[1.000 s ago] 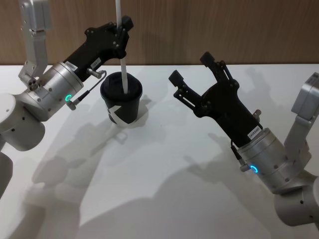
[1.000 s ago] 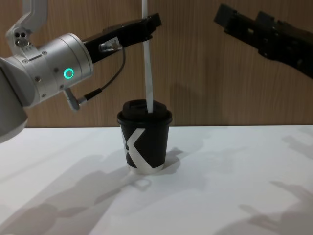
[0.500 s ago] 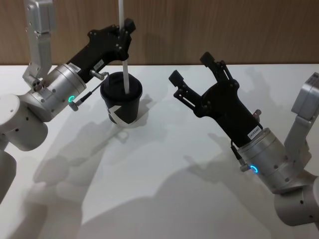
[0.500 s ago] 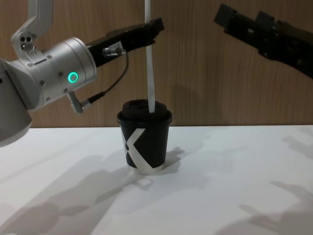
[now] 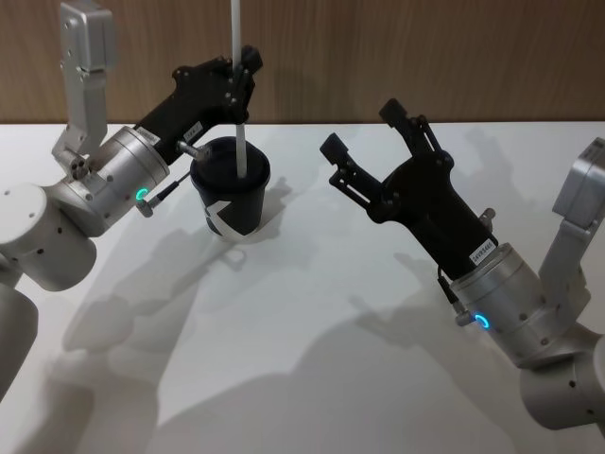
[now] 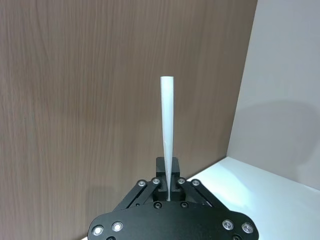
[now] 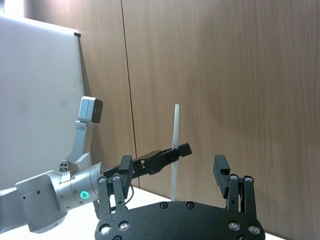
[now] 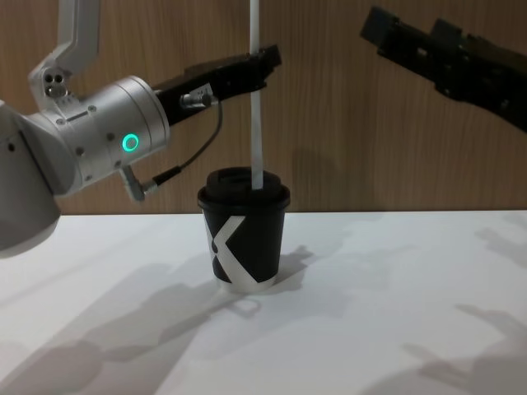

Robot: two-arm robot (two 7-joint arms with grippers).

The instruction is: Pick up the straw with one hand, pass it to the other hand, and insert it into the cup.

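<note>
I see the left gripper clenched on the straw, holding it upright directly above the cup, lower end at the lid. The right gripper hangs released, well apart to the right.

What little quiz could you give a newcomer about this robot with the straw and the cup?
1. True or false: the long thin white straw lies flat on the white table.
2. Which pincer holds the straw? A) left pincer B) right pincer
3. Fill in: the straw's lower end meets the black plastic lid of the small black paper cup with the white ___-like mark.

Key
1. False: it stands nearly upright, its lower end at the cup's lid.
2. A: the left pincer is shut on it above the cup; the right pincer hangs open, apart to the side.
3. X
</note>
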